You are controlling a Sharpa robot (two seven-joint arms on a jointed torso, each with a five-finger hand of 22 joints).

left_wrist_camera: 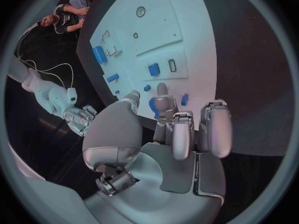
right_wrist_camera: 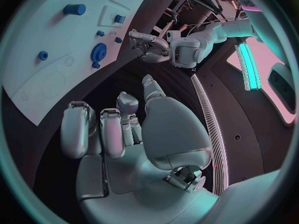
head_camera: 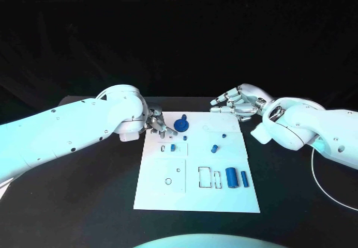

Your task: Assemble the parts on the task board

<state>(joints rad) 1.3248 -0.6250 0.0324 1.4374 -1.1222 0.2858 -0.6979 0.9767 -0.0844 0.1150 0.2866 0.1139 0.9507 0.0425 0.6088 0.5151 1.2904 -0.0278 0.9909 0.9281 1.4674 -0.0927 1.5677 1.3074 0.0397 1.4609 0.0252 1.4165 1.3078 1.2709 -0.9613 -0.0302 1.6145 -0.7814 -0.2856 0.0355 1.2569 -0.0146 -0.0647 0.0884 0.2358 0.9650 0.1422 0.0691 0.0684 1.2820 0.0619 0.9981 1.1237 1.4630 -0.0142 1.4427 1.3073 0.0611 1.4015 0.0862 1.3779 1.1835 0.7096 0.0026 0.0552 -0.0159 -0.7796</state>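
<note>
centrally in the head view lies the white task board [head_camera: 197,165], a long plate on the black table [head_camera: 74,196]. near its upper edge sits a round blue disc part [head_camera: 182,124], and just below it a small blue peg [head_camera: 184,138]. a small blue block [head_camera: 173,148] sits in a recess toward the left of the board, two more small blue pieces [head_camera: 214,149] lie right of middle, and two blue cylinders [head_camera: 232,177] lie side by side in the lower right, beside outlined slots.

the left hand [head_camera: 158,125] comes in from the left of the frame and hovers at the board's upper left corner, just beside the disc. in the left wrist view its fingers [left_wrist_camera: 215,129] are parted and loosely bent, with nothing between them.

the right hand [head_camera: 237,103] is at the upper right, off the board's top right corner and apart from the parts. in the right wrist view its fingers [right_wrist_camera: 77,132] curl slightly, spread, and hold nothing.
</note>
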